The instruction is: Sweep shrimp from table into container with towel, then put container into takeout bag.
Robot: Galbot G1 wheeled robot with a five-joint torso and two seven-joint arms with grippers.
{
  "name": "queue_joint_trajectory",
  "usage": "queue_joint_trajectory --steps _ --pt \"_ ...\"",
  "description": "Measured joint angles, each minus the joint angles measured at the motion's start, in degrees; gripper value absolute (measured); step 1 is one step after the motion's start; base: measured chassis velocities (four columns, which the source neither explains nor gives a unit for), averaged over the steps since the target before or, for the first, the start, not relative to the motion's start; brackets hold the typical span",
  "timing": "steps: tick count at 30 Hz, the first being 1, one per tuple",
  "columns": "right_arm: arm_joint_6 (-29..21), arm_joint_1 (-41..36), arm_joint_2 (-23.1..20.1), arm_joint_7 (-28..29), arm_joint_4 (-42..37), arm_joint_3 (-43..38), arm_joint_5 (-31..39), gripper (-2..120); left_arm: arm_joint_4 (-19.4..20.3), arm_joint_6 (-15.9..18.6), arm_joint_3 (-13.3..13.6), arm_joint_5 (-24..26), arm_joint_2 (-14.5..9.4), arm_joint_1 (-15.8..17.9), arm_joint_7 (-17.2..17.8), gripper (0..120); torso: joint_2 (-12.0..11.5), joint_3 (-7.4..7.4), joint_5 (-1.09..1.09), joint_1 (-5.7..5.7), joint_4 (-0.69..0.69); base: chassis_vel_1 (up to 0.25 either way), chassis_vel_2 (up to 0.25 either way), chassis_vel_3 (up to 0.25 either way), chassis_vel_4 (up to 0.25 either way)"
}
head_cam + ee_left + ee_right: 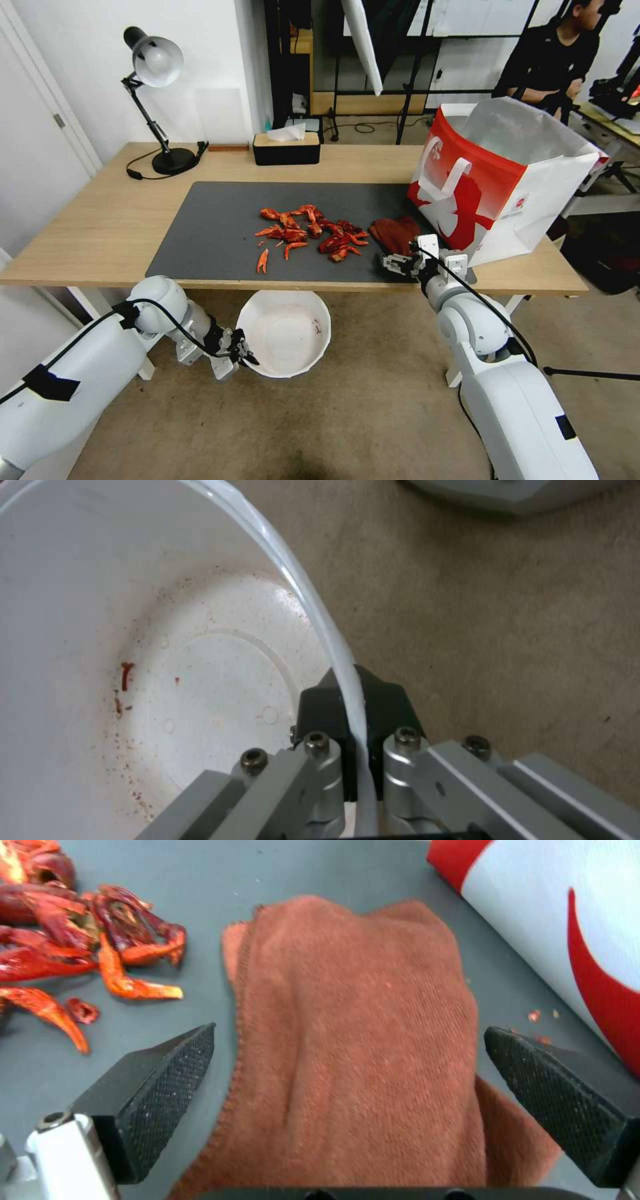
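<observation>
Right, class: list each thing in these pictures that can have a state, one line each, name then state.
Left hand: shut on the container's rim, below the table edge.
Right hand: open, fingers either side of the towel.
Container: upright, almost empty, a few red specks inside.
Towel: crumpled, lying on the mat.
Shrimp: scattered loose on the mat.
Takeout bag: standing on the table, mouth open.
</observation>
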State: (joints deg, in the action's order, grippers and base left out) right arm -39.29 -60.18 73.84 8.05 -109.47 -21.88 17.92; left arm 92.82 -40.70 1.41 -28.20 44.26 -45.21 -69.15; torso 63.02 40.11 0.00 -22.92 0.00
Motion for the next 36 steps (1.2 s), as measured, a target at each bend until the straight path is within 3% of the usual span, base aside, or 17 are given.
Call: queue_joint_trajectory --steps 7,24,28,36 --pt "-0.2 -0.6 0.3 0.7 0.2 -0.5 0.5 82 0.0 -0.1 0.3 0.0 0.1 0.2 0.2 0 0.0 0.00 0.01 0.00 0.00 0.000 0.000 0.000 0.000" --pt "-0.2 -1.4 0.6 1.8 0.2 -1.0 1.2 14 -0.1 -0.6 0.5 0.1 -0.2 0.1 0.8 0 0.0 -0.01 0.00 0.00 0.00 0.000 0.000 0.000 0.000" --pt "0.5 -1.4 0.2 1.5 -0.4 -1.0 1.7 7 -0.2 -0.7 0.6 0.4 -0.5 0.2 0.8 0 0.0 -0.01 0.01 0.00 0.00 0.000 0.000 0.000 0.000" --pt "2.9 -1.0 -1.2 -0.6 -2.0 -1.3 2.3 6 -0.5 -0.9 1.2 1.2 -1.0 0.7 0.6 0 0.0 0.00 0.01 0.00 0.00 0.000 0.000 0.000 0.000"
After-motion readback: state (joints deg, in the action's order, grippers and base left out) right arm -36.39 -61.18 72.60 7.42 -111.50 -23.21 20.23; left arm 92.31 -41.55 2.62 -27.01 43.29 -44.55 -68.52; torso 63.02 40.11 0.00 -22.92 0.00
